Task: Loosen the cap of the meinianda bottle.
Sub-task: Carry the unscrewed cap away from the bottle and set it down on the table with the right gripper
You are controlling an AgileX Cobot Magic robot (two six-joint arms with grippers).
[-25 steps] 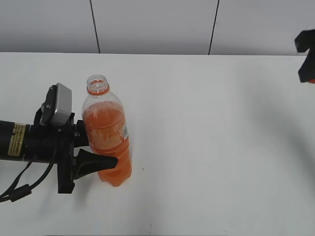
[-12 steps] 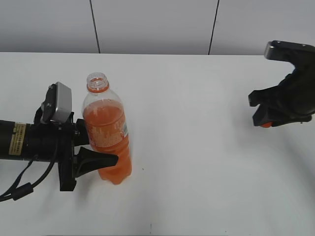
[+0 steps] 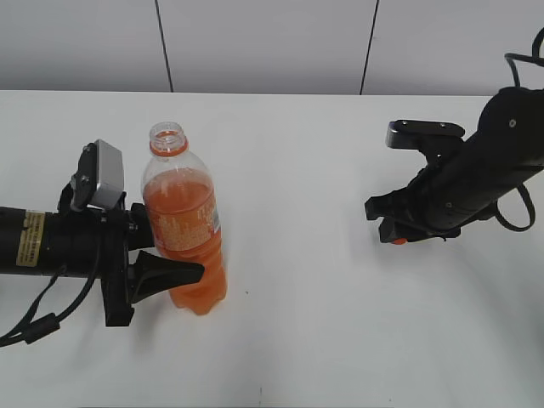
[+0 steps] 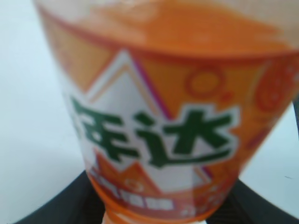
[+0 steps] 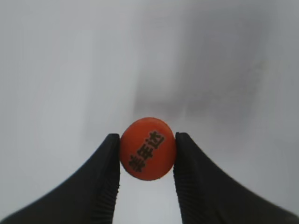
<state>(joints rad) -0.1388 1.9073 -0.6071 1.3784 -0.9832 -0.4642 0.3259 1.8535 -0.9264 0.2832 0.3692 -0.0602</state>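
The meinianda bottle (image 3: 183,229) stands upright at the left of the table, its mouth uncovered and an orange neck ring below it. My left gripper (image 3: 174,255) is shut on its lower body, one black finger (image 3: 166,276) wrapping the near side. In the left wrist view the orange-and-white label (image 4: 159,135) fills the frame, with black jaw tips at the bottom corners. My right gripper (image 3: 393,229) hangs low over the table at the right, shut on the small orange cap (image 5: 147,148), which shows dark printed characters on its top. The cap (image 3: 399,240) peeks out orange under the fingers.
The white table (image 3: 297,323) runs to a pale panelled wall at the back. A black cable (image 3: 34,323) trails from the left arm at the near left corner. Bare tabletop lies between the bottle and the right arm.
The right arm has come in from the far right edge, moving left and down toward the table with the cap in its jaws. The left gripper and the bottle have stayed put.
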